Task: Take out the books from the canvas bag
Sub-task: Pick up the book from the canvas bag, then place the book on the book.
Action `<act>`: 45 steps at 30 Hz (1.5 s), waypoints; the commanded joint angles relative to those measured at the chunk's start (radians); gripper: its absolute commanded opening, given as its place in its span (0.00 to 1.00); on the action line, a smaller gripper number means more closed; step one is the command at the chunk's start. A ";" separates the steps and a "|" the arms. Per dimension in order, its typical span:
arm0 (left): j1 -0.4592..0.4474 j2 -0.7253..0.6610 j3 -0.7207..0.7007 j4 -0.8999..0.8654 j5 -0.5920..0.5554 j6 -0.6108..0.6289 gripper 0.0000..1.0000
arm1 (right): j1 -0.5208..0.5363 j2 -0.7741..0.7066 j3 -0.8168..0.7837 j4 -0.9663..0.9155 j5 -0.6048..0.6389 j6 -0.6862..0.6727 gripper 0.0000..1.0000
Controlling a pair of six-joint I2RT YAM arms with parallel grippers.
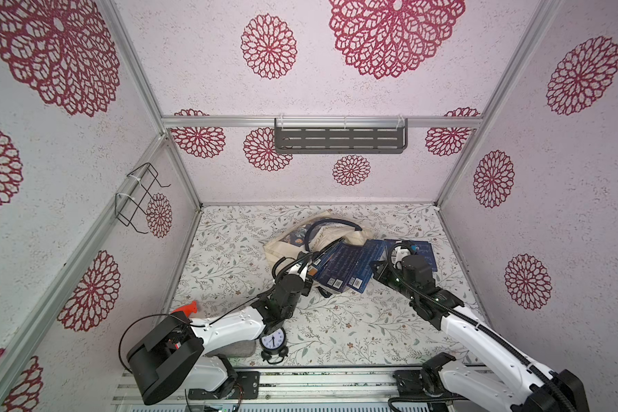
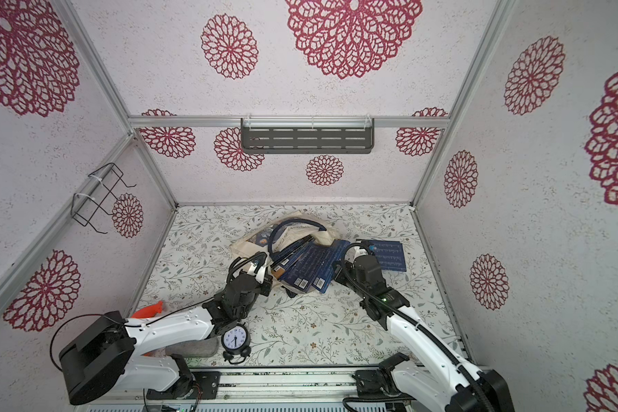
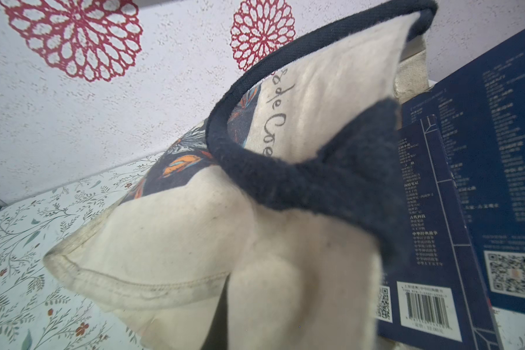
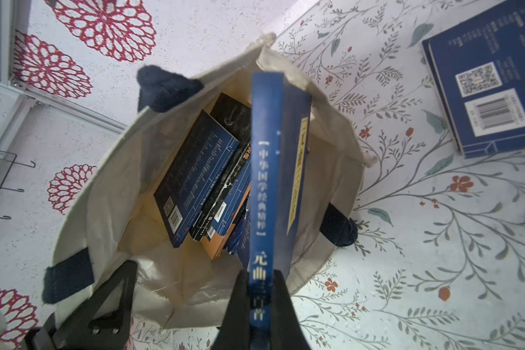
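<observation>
Two end effectors are engaged at the canvas bag (image 4: 109, 188). The right end effector (image 4: 260, 283) is pinched on the spine end of a blue book (image 4: 267, 181), which stands edge-on over the bag's mouth; whether its far end has cleared the rim cannot be told. The left end effector (image 4: 126, 274) is pressed together on the bag's near rim, holding the mouth open. Judgement: extraction of this book is the step in hand. It is best drawn straight along its own length, with the left grip firm so the floppy cloth does not ride up with it. Inside the bag lie several books (image 4: 200, 181), navy, black and orange-tan, leaning together just beside the held one and liable to be dragged along. A navy handle (image 4: 167, 91) at the bag's far rim is a possible snag. Nearer the robot than the bag, and well apart from it, stand an alarm clock (image 1: 272, 340) and an orange object (image 1: 188, 308); neither obstructs. One navy book (image 4: 491, 91) lies flat on the surface (image 4: 437, 242) to the right of the bag, so the set-down should avoid landing askew on it. Beyond the bag, a wire rack (image 1: 138, 198) and a slotted shelf (image 1: 339, 137) hang on the walls, clear of the work.
</observation>
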 commanded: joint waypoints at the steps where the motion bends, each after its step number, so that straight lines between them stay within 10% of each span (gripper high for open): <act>1: -0.013 0.007 0.038 0.031 0.001 0.004 0.00 | -0.010 -0.057 0.065 0.029 -0.013 -0.052 0.00; 17: -0.016 0.013 0.042 0.030 -0.010 0.004 0.00 | -0.037 -0.222 0.145 0.017 0.115 -0.128 0.00; 27: -0.014 0.013 0.042 0.030 -0.007 0.003 0.00 | -0.109 -0.322 -0.076 0.475 0.441 -0.065 0.00; 45: -0.014 0.022 0.047 0.025 -0.002 0.006 0.00 | -0.455 0.115 -0.236 0.852 0.313 0.409 0.00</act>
